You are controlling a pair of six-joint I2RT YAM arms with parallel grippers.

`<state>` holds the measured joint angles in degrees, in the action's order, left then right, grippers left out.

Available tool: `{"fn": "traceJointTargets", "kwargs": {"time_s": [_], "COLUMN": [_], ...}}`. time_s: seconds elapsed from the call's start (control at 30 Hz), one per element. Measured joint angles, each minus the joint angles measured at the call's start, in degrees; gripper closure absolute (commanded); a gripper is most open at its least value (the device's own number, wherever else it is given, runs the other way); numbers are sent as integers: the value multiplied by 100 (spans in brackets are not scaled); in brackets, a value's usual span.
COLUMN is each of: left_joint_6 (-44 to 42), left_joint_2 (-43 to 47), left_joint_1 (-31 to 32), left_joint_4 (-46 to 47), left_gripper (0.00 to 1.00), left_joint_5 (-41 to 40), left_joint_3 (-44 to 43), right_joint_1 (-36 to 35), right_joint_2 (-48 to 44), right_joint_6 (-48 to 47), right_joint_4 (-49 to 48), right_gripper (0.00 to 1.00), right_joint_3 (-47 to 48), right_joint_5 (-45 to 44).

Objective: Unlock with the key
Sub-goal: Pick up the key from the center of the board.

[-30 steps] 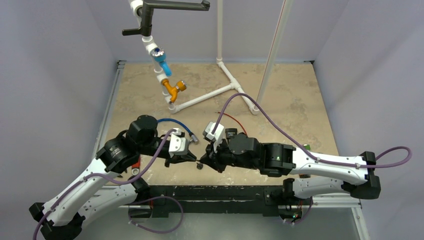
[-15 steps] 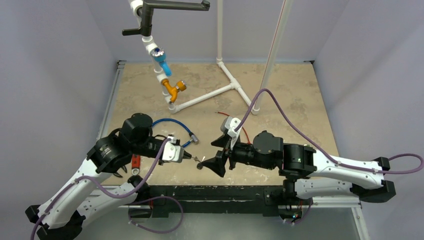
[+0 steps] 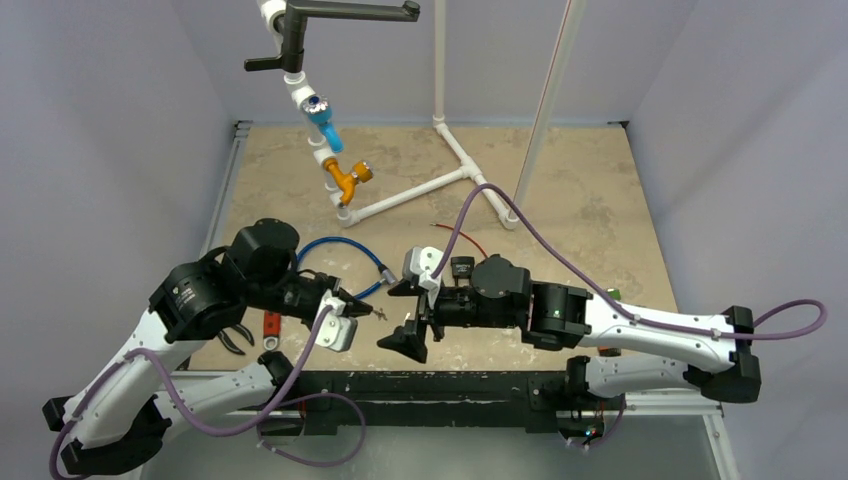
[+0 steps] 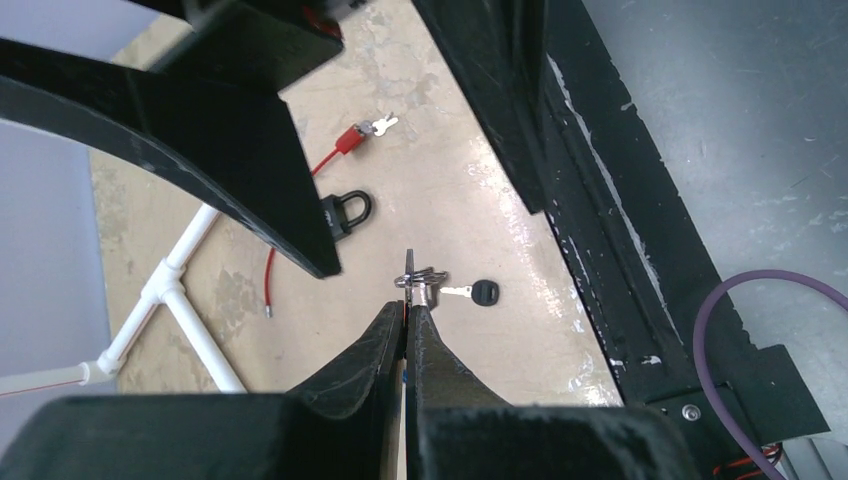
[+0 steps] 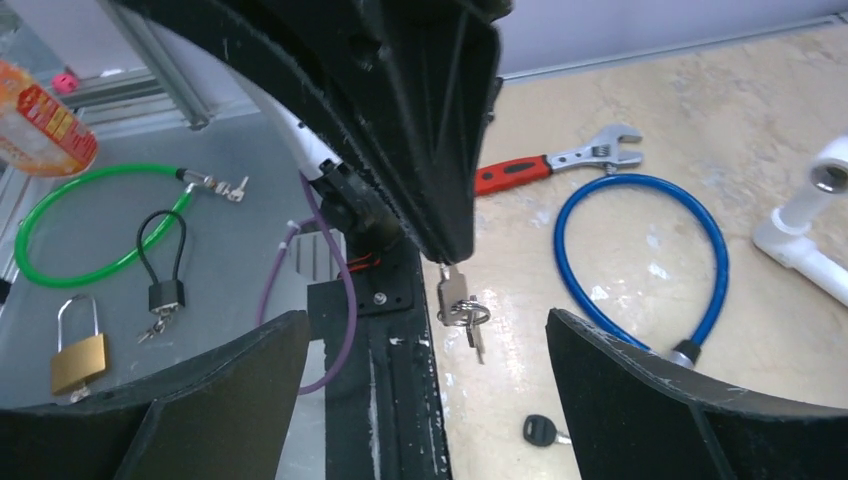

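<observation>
My left gripper (image 3: 367, 312) is shut on a silver key (image 4: 418, 283), which sticks out past its tips with a ring and a second key (image 5: 476, 337) hanging from it. In the right wrist view this key bunch (image 5: 452, 296) dangles above the table's near edge, between my right gripper's (image 3: 405, 315) wide-open fingers and touching neither. A black-headed key (image 4: 483, 293) lies loose on the table below. A black padlock (image 4: 345, 212) rests on the table farther back, partly hidden by the right gripper's finger.
A blue cable lock (image 3: 340, 252), a red-handled wrench (image 5: 555, 165) and a red cable with a key (image 4: 365, 130) lie on the table. A white pipe frame (image 3: 420, 190) stands behind. Beyond the black front rail (image 4: 590, 200) lie a green cable lock (image 5: 100, 215) and a brass padlock (image 5: 80, 355).
My right gripper has opened wide and come off the key bunch. My left gripper, still shut on the key, has drawn back a little to the left.
</observation>
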<state>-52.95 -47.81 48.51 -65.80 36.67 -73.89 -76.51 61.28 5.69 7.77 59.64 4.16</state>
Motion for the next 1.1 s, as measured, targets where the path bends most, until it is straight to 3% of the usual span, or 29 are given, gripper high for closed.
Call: {"fn": "traceJointTargets", "kwargs": {"time_s": [0.47, 0.87, 1.1], "left_joint_6": [885, 1185, 1320], "left_joint_2": [94, 170, 170], "left_joint_1": [-79, -153, -175], "left_joint_4": [326, 496, 546], "left_gripper": [100, 100, 100], "left_joint_5": [144, 343, 363], "left_joint_3": [-160, -162, -162], "right_joint_1": [310, 367, 374], "right_joint_2": [166, -76, 286], "right_joint_6": [-216, -162, -175], "right_joint_4": [-304, -619, -684], "right_gripper": [40, 54, 74], "right_joint_3": [39, 39, 87], "right_joint_5": [898, 929, 925]}}
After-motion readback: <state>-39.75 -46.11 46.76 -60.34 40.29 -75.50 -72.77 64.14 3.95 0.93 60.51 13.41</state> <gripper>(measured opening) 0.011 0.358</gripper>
